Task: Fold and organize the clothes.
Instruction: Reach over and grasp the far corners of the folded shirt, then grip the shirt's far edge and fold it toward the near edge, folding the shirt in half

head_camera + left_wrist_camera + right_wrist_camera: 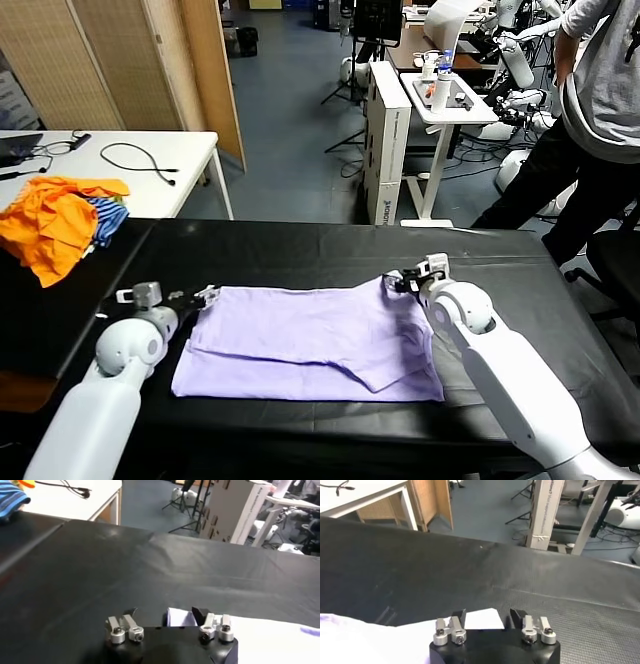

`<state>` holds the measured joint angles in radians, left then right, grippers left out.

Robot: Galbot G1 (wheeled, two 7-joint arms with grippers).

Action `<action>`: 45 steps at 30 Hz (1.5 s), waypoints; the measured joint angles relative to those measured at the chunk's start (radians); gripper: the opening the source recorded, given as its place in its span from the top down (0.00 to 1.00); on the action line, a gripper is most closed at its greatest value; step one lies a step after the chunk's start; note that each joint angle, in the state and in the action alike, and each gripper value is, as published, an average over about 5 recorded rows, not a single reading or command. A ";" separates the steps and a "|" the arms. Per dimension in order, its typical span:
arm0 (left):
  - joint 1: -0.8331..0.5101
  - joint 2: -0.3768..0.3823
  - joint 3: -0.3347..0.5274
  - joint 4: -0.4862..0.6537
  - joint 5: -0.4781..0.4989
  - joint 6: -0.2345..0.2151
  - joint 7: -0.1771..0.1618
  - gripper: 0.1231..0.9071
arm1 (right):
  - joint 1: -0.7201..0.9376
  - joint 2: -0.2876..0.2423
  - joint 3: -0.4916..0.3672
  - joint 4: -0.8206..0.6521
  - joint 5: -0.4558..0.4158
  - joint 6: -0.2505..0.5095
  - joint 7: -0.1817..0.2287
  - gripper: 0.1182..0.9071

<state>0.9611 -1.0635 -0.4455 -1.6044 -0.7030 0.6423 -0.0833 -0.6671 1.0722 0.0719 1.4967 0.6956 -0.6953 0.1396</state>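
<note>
The pale lavender t-shirt (310, 340) lies flat on the black table (300, 250), with one side folded over onto the body. My left gripper (205, 296) sits low at the shirt's far left corner. In the left wrist view its jaws (165, 614) stand apart, with that corner of cloth (180, 618) lying between them, nearer one finger. My right gripper (397, 281) is at the far right corner. Its wrist view shows it (487, 615) open, a pale corner of the shirt (480, 619) in the gap with space only on the right side.
A heap of orange and blue-striped garments (60, 225) lies at the table's far left. Behind it stands a white table (150, 160) with cables. A person (600, 100) stands at the back right beside a white stand (440, 100).
</note>
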 joint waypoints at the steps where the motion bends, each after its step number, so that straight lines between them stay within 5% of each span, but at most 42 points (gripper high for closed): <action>1: 0.000 0.000 0.001 0.000 0.000 -0.001 0.001 0.50 | 0.001 0.001 0.001 -0.003 -0.001 0.001 -0.001 0.66; 4: -0.001 0.000 0.003 0.002 0.002 -0.002 0.002 0.71 | 0.003 0.003 0.002 -0.011 -0.006 0.007 -0.006 0.74; 8: -0.005 0.000 0.008 0.005 0.004 -0.004 0.002 0.86 | 0.003 0.006 0.004 -0.014 -0.012 0.021 -0.011 0.85; 13: -0.007 0.000 0.013 0.006 0.007 -0.010 0.004 0.89 | -0.009 0.005 0.021 0.009 -0.003 0.065 -0.012 0.97; 23: 0.013 -0.002 -0.014 -0.026 0.004 -0.048 -0.001 0.97 | -0.092 -0.028 0.092 0.120 0.061 0.097 -0.014 0.97; 45: 0.298 0.046 -0.149 -0.358 -0.027 -0.033 -0.009 0.97 | -0.482 -0.184 0.272 0.539 0.063 0.001 0.037 0.97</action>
<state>1.2592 -1.0175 -0.5942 -1.9626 -0.7302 0.6092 -0.0918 -1.1493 0.8883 0.3436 2.0354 0.7590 -0.6942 0.1770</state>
